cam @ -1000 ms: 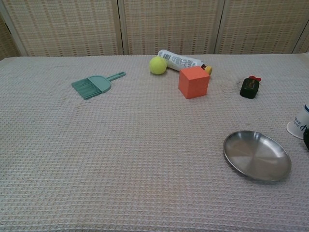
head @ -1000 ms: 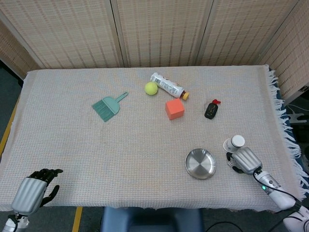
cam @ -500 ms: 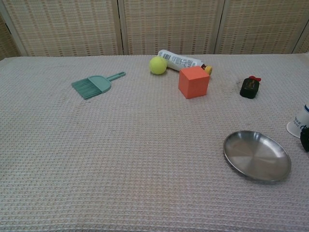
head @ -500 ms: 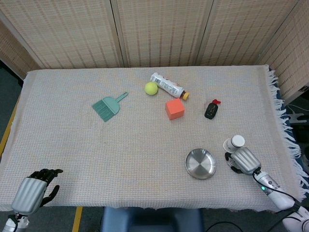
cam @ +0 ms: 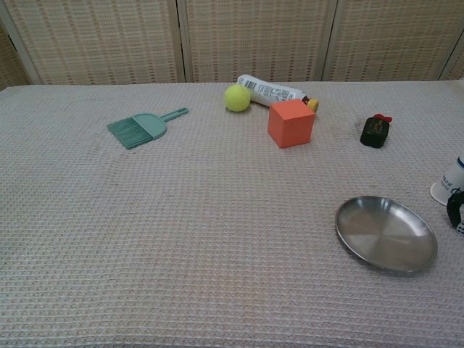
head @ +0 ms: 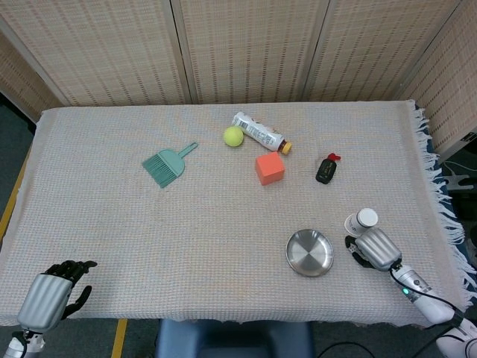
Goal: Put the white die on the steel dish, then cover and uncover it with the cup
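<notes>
The steel dish [head: 310, 253] [cam: 386, 233] lies empty at the front right of the table. Just right of it, a white cup [head: 362, 221] [cam: 450, 183] stands upside down on the cloth. My right hand [head: 375, 248] [cam: 456, 210] hovers low between dish and cup, its dark fingers curled downward and pointing at the dish's right rim. The white die shows between the curled fingers, and I cannot tell whether they hold it. My left hand [head: 51, 296] rests off the front left corner with loosely spread fingers, holding nothing.
At the back middle lie a green dustpan brush [head: 167, 163], a yellow ball [head: 233, 136], a lying bottle [head: 259, 133], an orange cube [head: 269, 168] and a small black object with a red tip [head: 326, 168]. The table's fringed right edge [head: 440, 209] is close to the right hand.
My right hand has crept slightly left toward the dish, and more of its fingers show at the chest view's right edge. The left hand, the cup and the dish have not moved.
</notes>
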Controlling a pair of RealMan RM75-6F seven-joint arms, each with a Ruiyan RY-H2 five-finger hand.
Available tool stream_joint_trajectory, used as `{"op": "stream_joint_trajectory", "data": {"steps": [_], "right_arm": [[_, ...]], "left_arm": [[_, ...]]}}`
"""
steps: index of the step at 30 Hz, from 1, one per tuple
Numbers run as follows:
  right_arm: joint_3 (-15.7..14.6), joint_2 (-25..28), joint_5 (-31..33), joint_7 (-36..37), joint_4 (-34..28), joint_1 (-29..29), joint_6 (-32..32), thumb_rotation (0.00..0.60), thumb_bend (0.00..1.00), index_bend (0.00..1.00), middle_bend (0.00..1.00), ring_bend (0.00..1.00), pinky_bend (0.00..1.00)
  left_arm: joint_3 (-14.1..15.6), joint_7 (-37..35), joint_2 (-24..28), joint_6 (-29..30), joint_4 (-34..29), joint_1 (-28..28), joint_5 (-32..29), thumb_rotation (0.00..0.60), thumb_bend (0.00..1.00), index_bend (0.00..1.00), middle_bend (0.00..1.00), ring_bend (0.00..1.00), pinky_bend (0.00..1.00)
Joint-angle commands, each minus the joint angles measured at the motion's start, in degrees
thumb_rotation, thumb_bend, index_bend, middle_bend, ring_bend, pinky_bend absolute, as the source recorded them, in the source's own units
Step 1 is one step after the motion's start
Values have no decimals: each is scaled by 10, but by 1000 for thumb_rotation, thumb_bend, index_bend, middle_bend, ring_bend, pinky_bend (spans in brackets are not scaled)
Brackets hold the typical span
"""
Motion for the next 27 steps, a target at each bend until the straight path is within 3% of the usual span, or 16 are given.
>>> {"op": "stream_joint_trajectory", "data": {"steps": [1, 8, 14, 21, 27], "right_arm": [[0, -1, 0, 2, 0, 0, 1, 600, 509, 466, 734, 801, 1000], [3, 3, -5, -4, -13, -4, 29, 600, 548, 499, 735, 802, 1000], [5, 27, -25, -26, -87, 4, 67, 600, 552, 503, 735, 801, 1000], [22, 38, -23, -82, -161, 40, 27, 600, 552, 504, 735, 801, 1000], [39, 20, -6, -100, -170, 57, -2, 600, 535, 509, 735, 801, 1000]], "left_arm": [[0, 0, 0, 0, 0, 0, 0, 600, 363, 314, 428, 370, 523], [0, -1, 0, 0, -1, 0, -1, 600, 364, 314, 429, 370, 524], [-1, 0, 1, 0, -2, 1, -4, 600, 364, 314, 429, 370, 523], [-1, -1, 1, 1, -3, 2, -5, 600, 364, 314, 429, 370, 523], [-2, -6, 3, 3, -4, 2, -4, 600, 364, 314, 429, 370, 524]]}}
